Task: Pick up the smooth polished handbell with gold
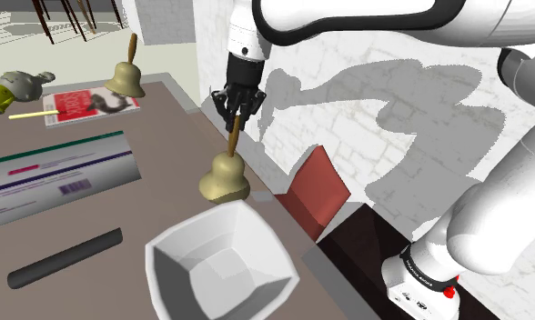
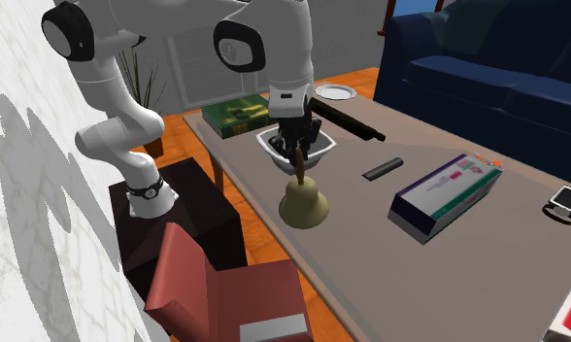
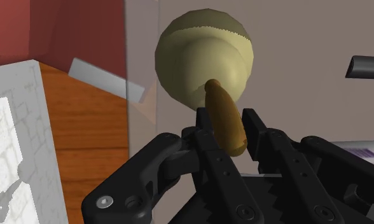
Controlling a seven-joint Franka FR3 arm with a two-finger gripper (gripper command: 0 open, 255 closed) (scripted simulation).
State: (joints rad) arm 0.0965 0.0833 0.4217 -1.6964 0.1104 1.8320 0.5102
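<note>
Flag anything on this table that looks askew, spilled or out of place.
Nothing is spilled or damaged. The handbell, its handle clasped by the gripper, is close to the edge of the table.

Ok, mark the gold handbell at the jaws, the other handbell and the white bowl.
Dull-gold handbell with brown handle (image 1: 225, 180): shoulder view, bell body.
Second gold handbell (image 1: 126, 82): shoulder view, bell body.
White angular bowl (image 1: 257, 238): shoulder view, inner wall.
</note>
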